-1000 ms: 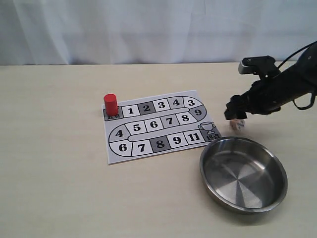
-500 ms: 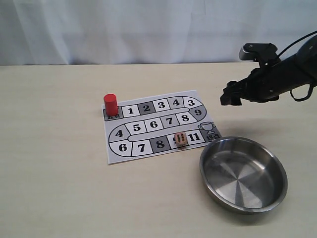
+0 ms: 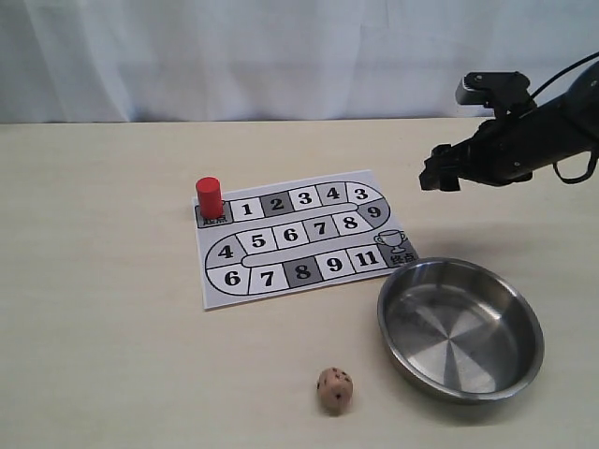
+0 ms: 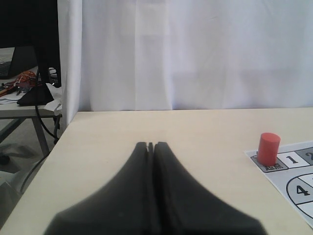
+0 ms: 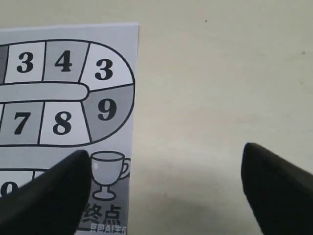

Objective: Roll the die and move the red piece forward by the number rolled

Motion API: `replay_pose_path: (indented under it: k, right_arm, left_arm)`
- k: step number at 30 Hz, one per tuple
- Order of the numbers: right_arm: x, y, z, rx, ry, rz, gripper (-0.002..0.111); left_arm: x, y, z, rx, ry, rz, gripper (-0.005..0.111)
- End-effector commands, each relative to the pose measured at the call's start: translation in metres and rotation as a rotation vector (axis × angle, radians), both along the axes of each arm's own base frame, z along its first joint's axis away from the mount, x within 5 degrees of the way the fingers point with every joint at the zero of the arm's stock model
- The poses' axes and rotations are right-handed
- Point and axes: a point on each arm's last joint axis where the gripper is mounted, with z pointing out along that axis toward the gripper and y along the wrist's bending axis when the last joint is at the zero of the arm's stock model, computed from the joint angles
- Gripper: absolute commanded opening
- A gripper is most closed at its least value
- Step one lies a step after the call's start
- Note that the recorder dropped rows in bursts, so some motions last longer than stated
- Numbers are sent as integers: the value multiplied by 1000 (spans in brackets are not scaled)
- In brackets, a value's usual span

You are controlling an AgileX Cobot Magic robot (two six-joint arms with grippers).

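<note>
The die [image 3: 334,389], a pale wooden cube with black pips, sits on the table in front of the board, left of the bowl. The red piece [image 3: 209,197] stands upright on the start square at the board's [image 3: 245,286] far-left corner; the left wrist view shows the red piece [image 4: 268,148] too. My right gripper [image 3: 436,174] hangs open above the table to the right of the board, holding nothing; the right wrist view has that gripper [image 5: 165,155] beside the trophy square [image 5: 105,180]. My left gripper [image 4: 151,144] is shut and empty, off to the left and outside the exterior view.
A steel bowl [image 3: 402,351] stands at the front right, close to the board's trophy corner. The numbered board [image 5: 58,88] lies flat mid-table. A white curtain [image 3: 281,56] backs the table. A cluttered side table [image 4: 19,93] stands beyond the table's left edge.
The die left my right gripper, tumbled across the board's front row and came to the table in front of the board. My right gripper rose a little and now hangs open and empty.
</note>
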Motion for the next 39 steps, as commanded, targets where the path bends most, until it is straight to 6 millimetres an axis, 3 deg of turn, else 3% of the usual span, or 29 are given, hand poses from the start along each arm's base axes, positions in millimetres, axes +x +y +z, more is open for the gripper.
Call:
replay_pose_path:
  k: [1,8,13,16,17,25,31,39]
  right_arm:
    - [-5,2,15,5,-9,20,78]
    - [-8,3,16,12,11,37,78]
    - [-17,12,14,6,83,152,77]
    - [-23,22,22,7,91,196,62]
    - [-28,29,29,2,91,231,52]
    - [-64,69,58,-48,170,411,4]
    - [-96,104,58,-100,337,522,4]
    - [-141,142,29,-289,443,655,4]
  left_arm:
    - [0,0,3,-3,-18,-1,0]
    - [0,0,3,-3,-18,-1,0]
    - [0,0,3,-3,-18,-1,0]
    - [0,0,3,-3,-18,-1,0]
    - [0,0,3,-3,-18,-1,0]
    - [0,0,3,-3,-18,-1,0]
    - [0,0,3,-3,-18,-1,0]
    - [0,0,3,-3,-18,-1,0]
